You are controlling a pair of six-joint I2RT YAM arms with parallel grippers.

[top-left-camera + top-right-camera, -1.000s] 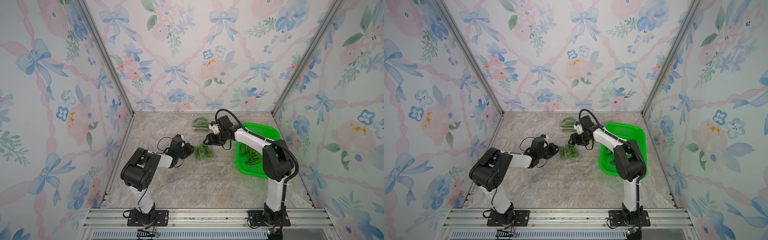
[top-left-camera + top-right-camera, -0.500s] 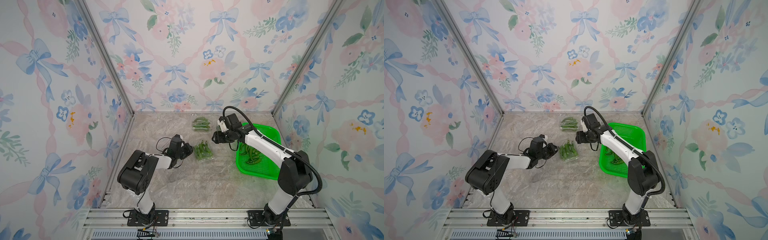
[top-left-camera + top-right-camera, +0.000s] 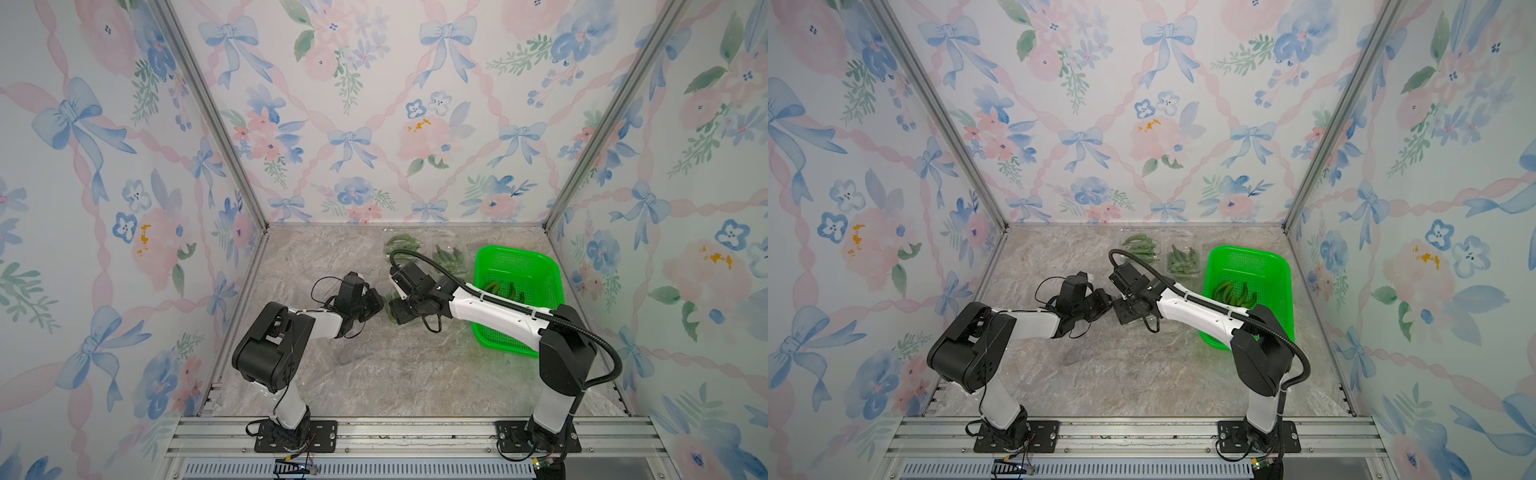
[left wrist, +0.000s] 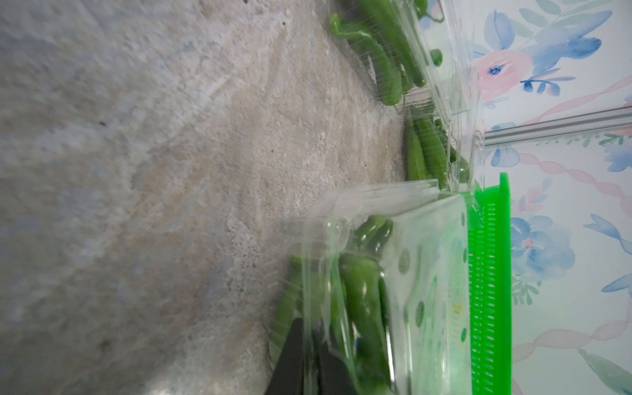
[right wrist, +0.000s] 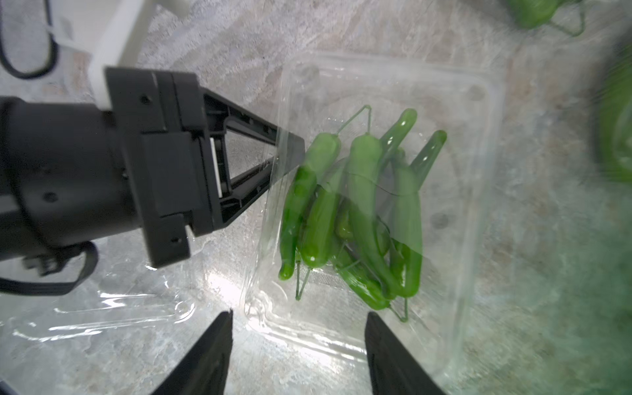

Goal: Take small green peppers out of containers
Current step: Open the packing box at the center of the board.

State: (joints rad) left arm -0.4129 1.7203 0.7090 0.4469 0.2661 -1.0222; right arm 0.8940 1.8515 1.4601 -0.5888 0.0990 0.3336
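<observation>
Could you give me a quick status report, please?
Left hand shut on tray. Right hand open above it. Peppers inside. Clear lid in the way.

Lab robot booth: floral-papered walls (image 3: 374, 104) on aluminium framing (image 3: 212, 112).

On my right, a bright green perforated basket (image 3: 536, 270) sits on the grey marbled tabletop (image 3: 374, 374), towards the far right corner. Wallpaper of blue bows and pink flowers (image 3: 374, 124) covers the three walls around me. Aluminium posts (image 3: 212, 116) stand in the far corners, and a slotted aluminium rail (image 3: 415, 432) runs along the near edge.
</observation>
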